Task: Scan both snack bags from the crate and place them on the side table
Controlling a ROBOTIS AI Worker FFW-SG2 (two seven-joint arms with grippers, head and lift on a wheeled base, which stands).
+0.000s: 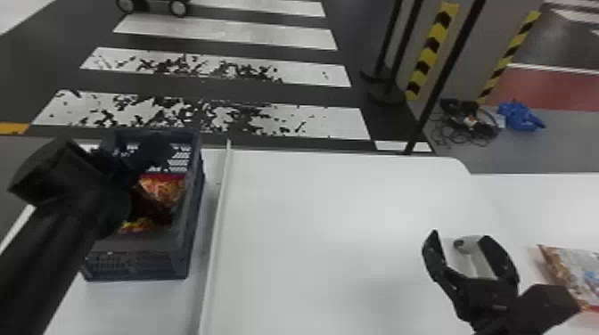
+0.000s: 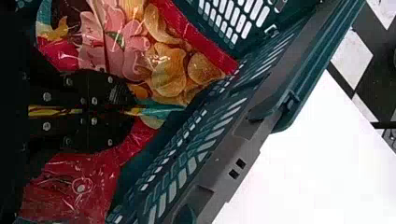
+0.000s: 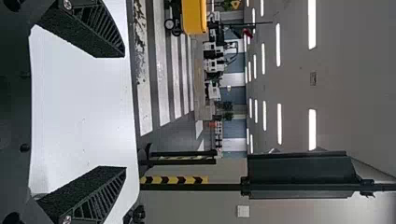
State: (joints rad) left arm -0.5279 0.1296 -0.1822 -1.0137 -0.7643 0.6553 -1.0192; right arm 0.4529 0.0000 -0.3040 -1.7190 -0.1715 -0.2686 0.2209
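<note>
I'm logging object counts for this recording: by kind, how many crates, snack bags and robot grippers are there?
Dark plastic crate with slotted walls: 1
Glossy printed snack bags: 2 (red potato-chip bag in the crate, pale-and-brown bag at the head view's right edge)
Black two-fingered grippers: 2 (left gripper, right gripper)
Total: 5

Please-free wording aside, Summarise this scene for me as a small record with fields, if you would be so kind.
crate: left side, on a white table; grey-blue wall
chip bag: inside the crate, red edge
left gripper: in the crate, shut on the chip bag
right gripper: open and empty
other snack bag: lying at far right
</note>
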